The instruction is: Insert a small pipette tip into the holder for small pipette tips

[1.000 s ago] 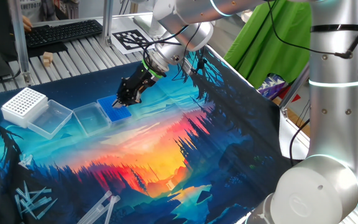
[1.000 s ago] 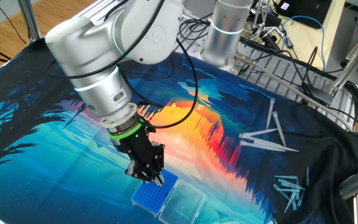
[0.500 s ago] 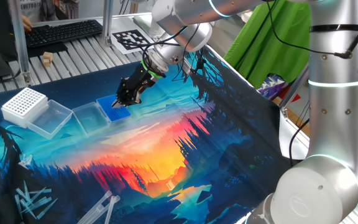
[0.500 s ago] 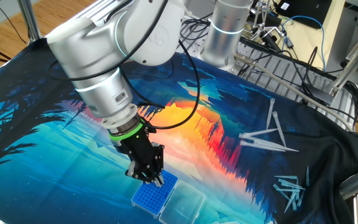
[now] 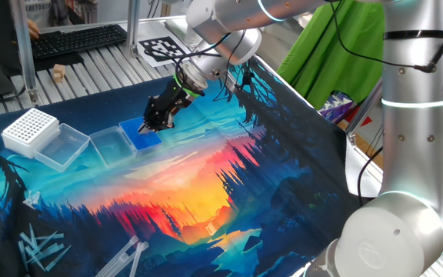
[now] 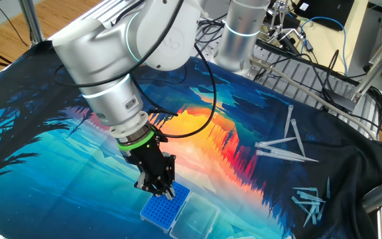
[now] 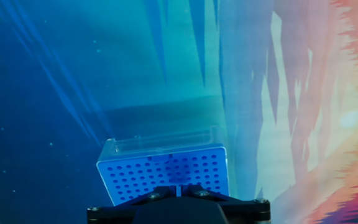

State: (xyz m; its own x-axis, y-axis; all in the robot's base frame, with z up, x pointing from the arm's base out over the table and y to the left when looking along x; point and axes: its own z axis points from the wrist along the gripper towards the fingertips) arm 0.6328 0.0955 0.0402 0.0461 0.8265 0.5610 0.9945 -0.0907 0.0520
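Observation:
The holder for small pipette tips (image 5: 140,138) is a small blue rack with a grid of fine holes, and its clear lid (image 5: 111,145) lies open beside it. It also shows in the other fixed view (image 6: 159,211) and in the hand view (image 7: 166,168). My gripper (image 5: 150,126) hangs just above the rack's hole grid, fingers pointing down at it (image 6: 165,193). In the hand view the gripper (image 7: 178,186) has its jaws pressed nearly together, with only a thin slit between them. The small pipette tip is a pale sliver at the fingertips, mostly hidden.
A bigger white gridded rack (image 5: 29,128) with its clear lid (image 5: 61,146) stands left of the blue one. Loose small tips (image 5: 41,248) lie at the front left, also seen in the other fixed view (image 6: 309,199). Longer pipette tips (image 6: 285,143) lie on the mat.
The gripper has barely shifted above the blue holder. Nothing else has moved.

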